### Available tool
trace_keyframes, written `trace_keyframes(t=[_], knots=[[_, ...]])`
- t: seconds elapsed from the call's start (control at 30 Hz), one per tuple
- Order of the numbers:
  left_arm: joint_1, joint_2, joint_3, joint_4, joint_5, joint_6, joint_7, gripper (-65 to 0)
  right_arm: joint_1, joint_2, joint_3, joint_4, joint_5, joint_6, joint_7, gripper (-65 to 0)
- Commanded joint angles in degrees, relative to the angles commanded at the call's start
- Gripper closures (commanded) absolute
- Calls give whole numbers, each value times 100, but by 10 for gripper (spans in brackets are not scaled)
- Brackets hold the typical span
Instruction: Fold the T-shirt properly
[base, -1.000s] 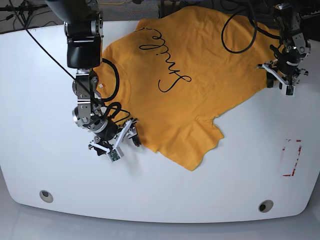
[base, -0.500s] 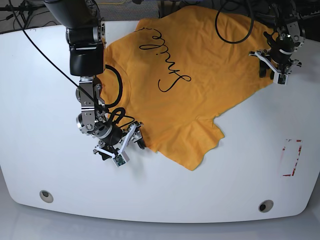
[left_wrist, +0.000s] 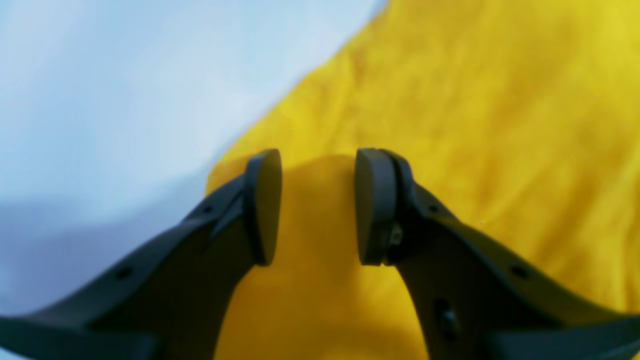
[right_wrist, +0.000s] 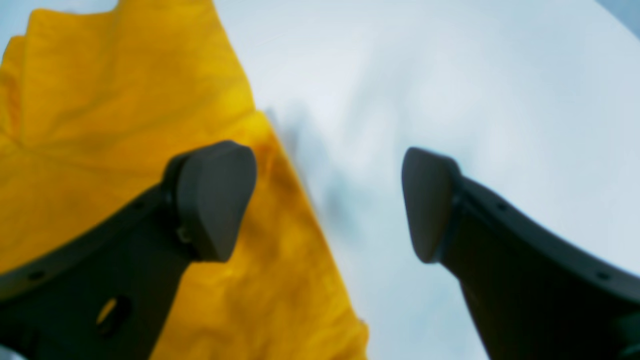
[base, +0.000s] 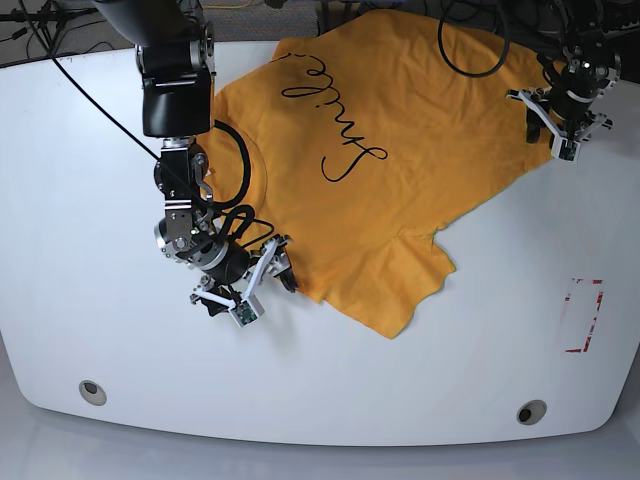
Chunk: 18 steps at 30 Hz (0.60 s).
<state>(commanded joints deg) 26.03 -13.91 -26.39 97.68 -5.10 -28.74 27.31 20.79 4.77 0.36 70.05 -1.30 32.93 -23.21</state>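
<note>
Mustard-yellow T-shirt lies spread on the white bench, script side up. The left end effector hovers over its hem corner, jaws narrowly apart, gripping nothing. The right end effector gapes wide, straddling the sleeve edge.

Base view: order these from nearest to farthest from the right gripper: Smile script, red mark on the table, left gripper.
From the right gripper:
1. Smile script, up on the T-shirt's chest.
2. Red mark, far across the table's other side.
3. Left gripper, opposite far corner, by a narrow margin.
</note>
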Motion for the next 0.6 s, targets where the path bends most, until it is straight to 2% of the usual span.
trace_keyframes(t=[0.1,0.43,0.57,0.6], knots=[[68,-30,-6,58,17,5,6,-222,17,-30,25,-104,4,-2,48,-481],[352,-130,-870,499,-178,-2,478,-258,19,-265,57,-734,-43,30,318,-468],[355,-142,-1098,567,-264,-12,529,-266,30,-293,56,-886,-15,26,362,-466],[273,-178,-1250,643,-419,-51,568,-264,19,-292,22,-876,-3,28,389,-468]])
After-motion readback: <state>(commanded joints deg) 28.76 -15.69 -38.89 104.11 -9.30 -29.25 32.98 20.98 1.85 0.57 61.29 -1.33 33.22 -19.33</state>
